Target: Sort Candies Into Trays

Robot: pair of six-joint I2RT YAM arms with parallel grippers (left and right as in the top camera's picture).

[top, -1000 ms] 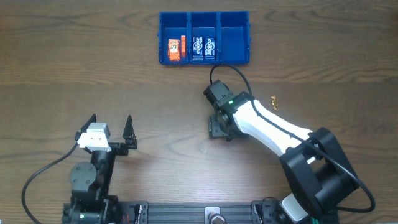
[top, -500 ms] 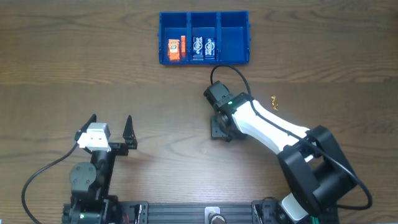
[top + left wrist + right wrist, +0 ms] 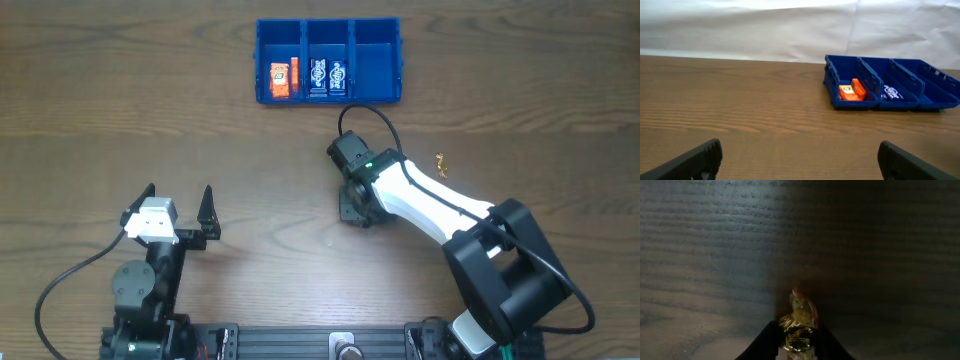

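Gold foil-wrapped candy (image 3: 441, 160) lies on the wooden counter (image 3: 100, 120) in the top view, well apart from the blue three-compartment plastic tray (image 3: 375, 62); left gripper (image 3: 178, 192) fingers apart. Left wrist view: orange candy (image 3: 852, 91) in the tray's end compartment. Right wrist view: right gripper (image 3: 799, 336) fingers clamped on a second gold candy (image 3: 801, 311).
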